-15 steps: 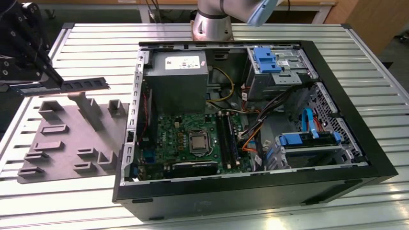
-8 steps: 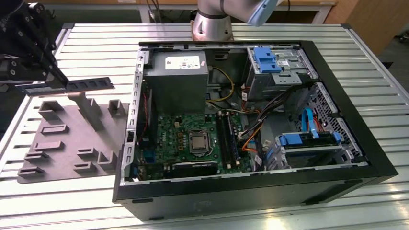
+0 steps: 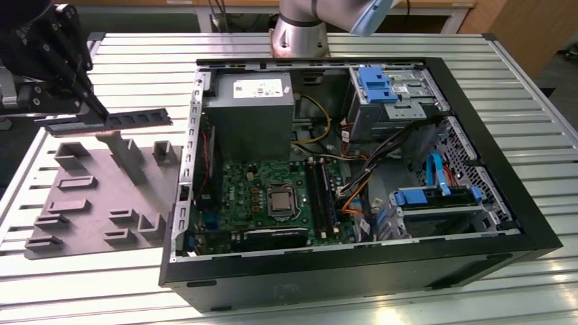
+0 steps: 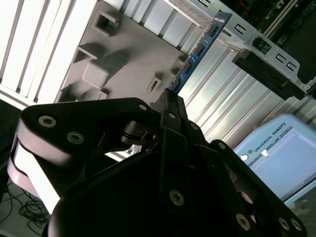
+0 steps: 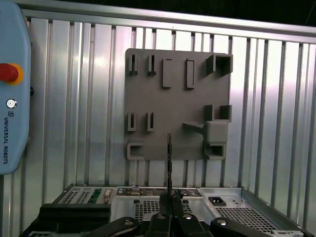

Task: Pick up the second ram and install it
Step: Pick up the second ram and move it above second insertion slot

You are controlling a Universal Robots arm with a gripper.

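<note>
Gripper [image 3: 93,115] state: closed, with both fingers clamped on the second ram [image 3: 137,118]. In the exterior view we see the grasp near the middle of the stick, so its length projects from the fingers toward both the exterior view's left and right. The stick is held roughly level, with its row of black chips facing the camera.

In the second wrist view the gripper [image 4: 170,101] pinches the board near its middle. The second ram [image 4: 200,47] extends away from the fingers, and its blue board and dark rectangular chips are visible. In the first wrist view we see the second ram [image 5: 169,153] edge-on, as a thin dark line rising from the gripper [image 5: 169,198].

Location of the stick: it is raised above the grey fixture plate [image 3: 91,203], at the plate's far end in the exterior view, just above a tall grey block [image 3: 116,141]. We cannot tell whether stick and block touch. The plate lies flat on the slatted metal table [image 3: 91,284], just beside the open computer case [image 3: 361,274], on the exterior view's left of it.

The stick is outside the case and well apart from the long black memory slots [image 3: 321,193] on the green motherboard [image 3: 262,183]. A grey power supply [image 3: 248,115] sits at the far end of the motherboard. In the first wrist view we also see the fixture plate [image 5: 173,98] and a pale blue pendant [image 5: 12,89] with a red button.
</note>
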